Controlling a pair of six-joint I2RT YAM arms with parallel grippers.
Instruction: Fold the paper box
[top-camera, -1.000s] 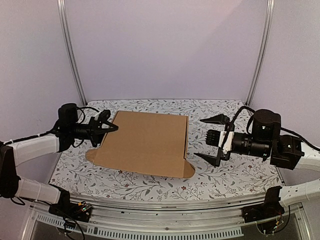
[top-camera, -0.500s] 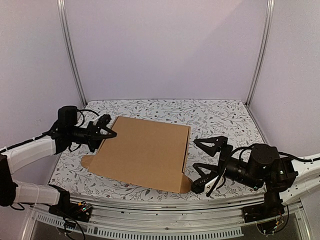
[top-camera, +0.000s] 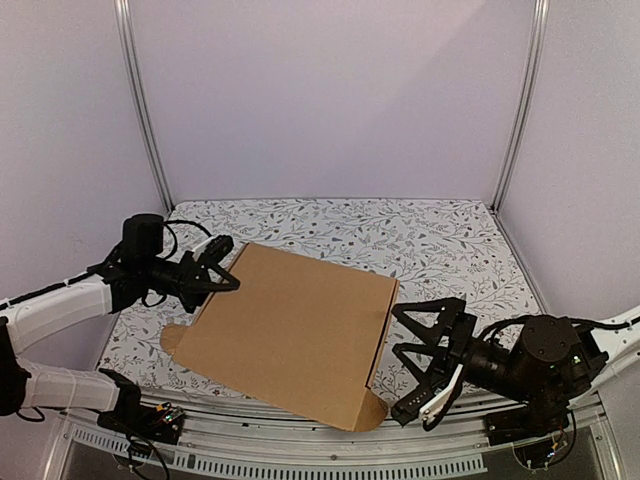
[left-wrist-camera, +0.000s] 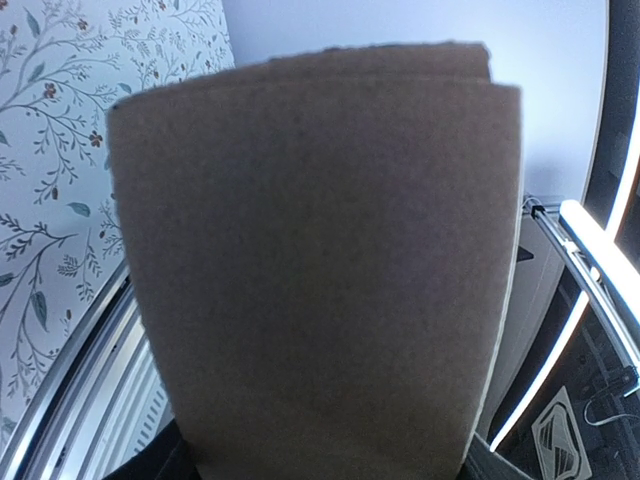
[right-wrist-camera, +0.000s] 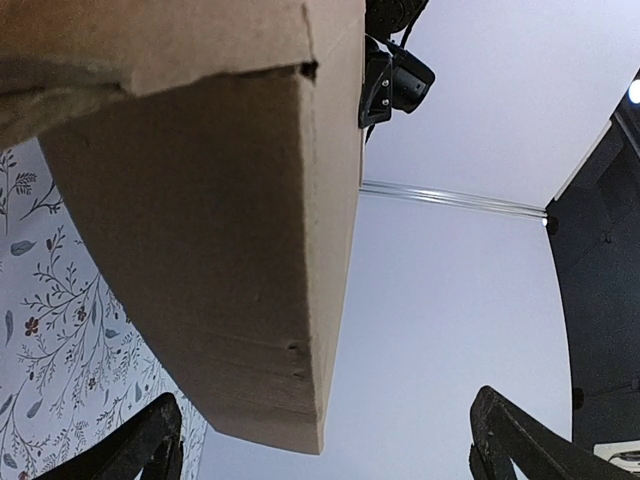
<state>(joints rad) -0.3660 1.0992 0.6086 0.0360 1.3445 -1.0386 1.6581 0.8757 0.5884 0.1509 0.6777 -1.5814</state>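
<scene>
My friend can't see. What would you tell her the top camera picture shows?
A brown paper box is held up over a flowery table. The left gripper pinches its left edge, and the right gripper hangs wide open close beside its right edge.

Plain brown, unprinted box and a white table patterned all over with grey leafy sprigs and tiny dark-red blossoms.
</scene>
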